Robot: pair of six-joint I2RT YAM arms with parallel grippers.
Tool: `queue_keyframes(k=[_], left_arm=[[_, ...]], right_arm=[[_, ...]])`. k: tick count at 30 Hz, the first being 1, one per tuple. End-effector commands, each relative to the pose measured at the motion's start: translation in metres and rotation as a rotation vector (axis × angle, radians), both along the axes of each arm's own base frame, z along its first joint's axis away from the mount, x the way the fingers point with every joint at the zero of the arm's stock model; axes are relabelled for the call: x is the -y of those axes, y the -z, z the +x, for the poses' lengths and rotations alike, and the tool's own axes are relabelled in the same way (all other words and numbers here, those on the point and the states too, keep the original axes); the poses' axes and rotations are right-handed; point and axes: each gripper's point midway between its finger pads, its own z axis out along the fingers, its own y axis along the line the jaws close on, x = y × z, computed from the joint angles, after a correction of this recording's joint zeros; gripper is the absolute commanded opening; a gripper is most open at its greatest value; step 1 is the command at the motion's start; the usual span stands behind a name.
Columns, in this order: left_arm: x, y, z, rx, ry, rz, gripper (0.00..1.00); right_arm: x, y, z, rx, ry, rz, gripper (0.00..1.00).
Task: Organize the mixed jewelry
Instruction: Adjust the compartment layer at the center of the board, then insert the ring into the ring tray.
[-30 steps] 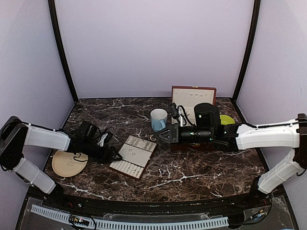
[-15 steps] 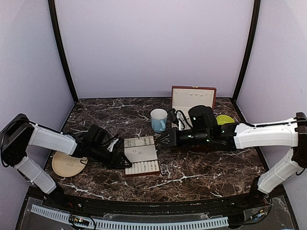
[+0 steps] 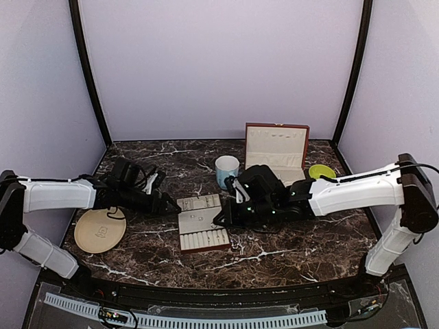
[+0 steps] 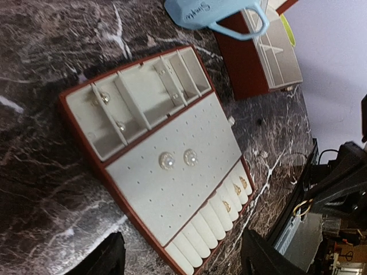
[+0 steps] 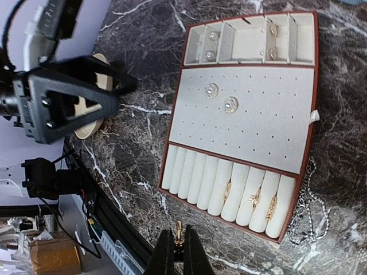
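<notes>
The cream slotted tray [image 3: 203,239] with a red-brown rim lies mid-table. Two round studs [image 5: 212,90] sit on its perforated panel [image 5: 264,132]. Small studs [image 5: 212,35] rest in the end compartments, and three gold rings [image 5: 254,197] sit in the roll slots. A fine chain [image 5: 309,217] lies on the marble by the tray's corner. My right gripper [image 5: 178,236] hovers just off the tray's ring-slot end, shut on a small gold ring [image 5: 179,225]. My left gripper [image 4: 182,235] is open with nothing in it, just left of the tray [image 4: 66,109].
A blue mug [image 3: 227,170] stands behind the tray. The open red-brown box [image 3: 276,154] with cream lining is at the back right, a yellow-green dish [image 3: 320,171] beside it. A tan plate [image 3: 100,232] lies at the left, under the left arm.
The tray has shifted right and turned square to the table edge. My left gripper has risen just left of it. My right gripper moved left and nearer, over the tray's edge.
</notes>
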Motion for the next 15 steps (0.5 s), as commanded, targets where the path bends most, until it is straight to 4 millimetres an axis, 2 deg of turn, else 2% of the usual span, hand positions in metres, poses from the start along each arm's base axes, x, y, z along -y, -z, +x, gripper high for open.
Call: queue_keyframes(k=[1,4,10,15], left_arm=[[-0.017,-0.029,0.023,0.085,-0.013,0.0,0.72],[-0.017,-0.037,0.031,0.122,-0.003,-0.003,0.72],[-0.009,-0.018,0.022,0.056,0.058,-0.033,0.69],[-0.008,-0.012,0.017,0.049,0.07,-0.043,0.68]], right_arm=[[-0.01,0.007,0.0,-0.056,0.072,-0.018,0.0],[-0.012,0.014,-0.001,-0.074,0.101,-0.052,0.0],[-0.012,0.031,0.003,-0.104,0.155,-0.15,0.0],[-0.01,0.04,0.005,-0.115,0.183,-0.235,0.0]])
